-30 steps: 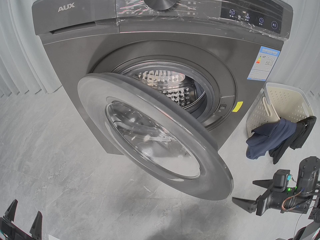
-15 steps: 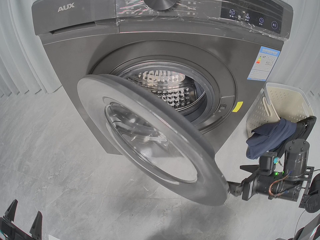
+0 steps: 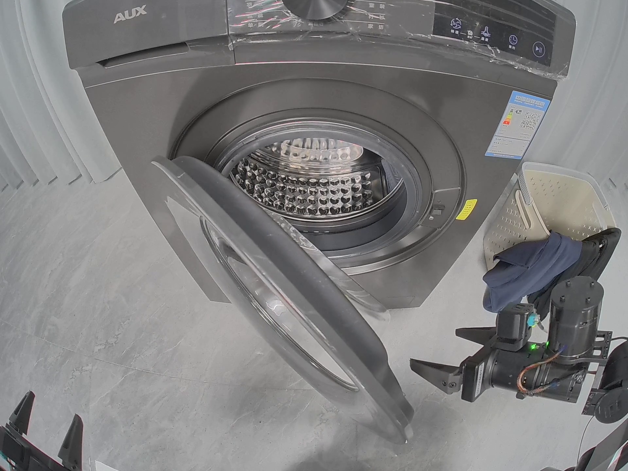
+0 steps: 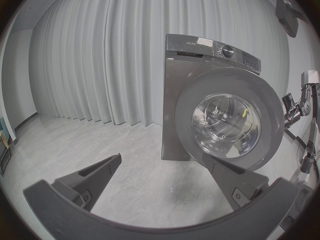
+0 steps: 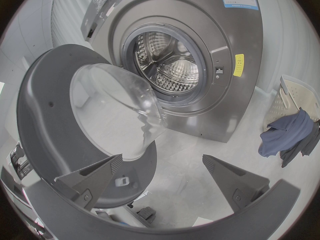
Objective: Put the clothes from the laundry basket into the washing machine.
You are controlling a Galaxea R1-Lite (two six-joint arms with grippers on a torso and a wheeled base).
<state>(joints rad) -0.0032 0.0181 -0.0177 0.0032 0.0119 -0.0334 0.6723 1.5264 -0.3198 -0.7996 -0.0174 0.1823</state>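
Observation:
The grey washing machine [image 3: 314, 86] stands with its round door [image 3: 294, 309] swung wide, and the steel drum [image 3: 307, 184] is bare inside. To its right, a white laundry basket [image 3: 575, 197] leans with a navy garment [image 3: 530, 269] and a black garment [image 3: 592, 260] draped over its rim. My right gripper [image 3: 439, 349] is open with nothing in it, low over the floor just right of the door's outer rim and below the clothes. Down at the near left, my left gripper [image 3: 51, 413] is open and holds nothing. The right wrist view shows the door [image 5: 46, 117], drum [image 5: 166, 64] and navy garment [image 5: 286, 134].
Grey tiled floor [image 3: 98, 282] lies open to the left of the machine. White curtains [image 4: 100, 67] hang behind it. The open door juts out over the floor in front of the drum. The basket [image 5: 295, 99] sits close against the machine's right side.
The door has swung much further open, baring the drum. My right gripper moved to the left along the door's rim. The left gripper stayed put.

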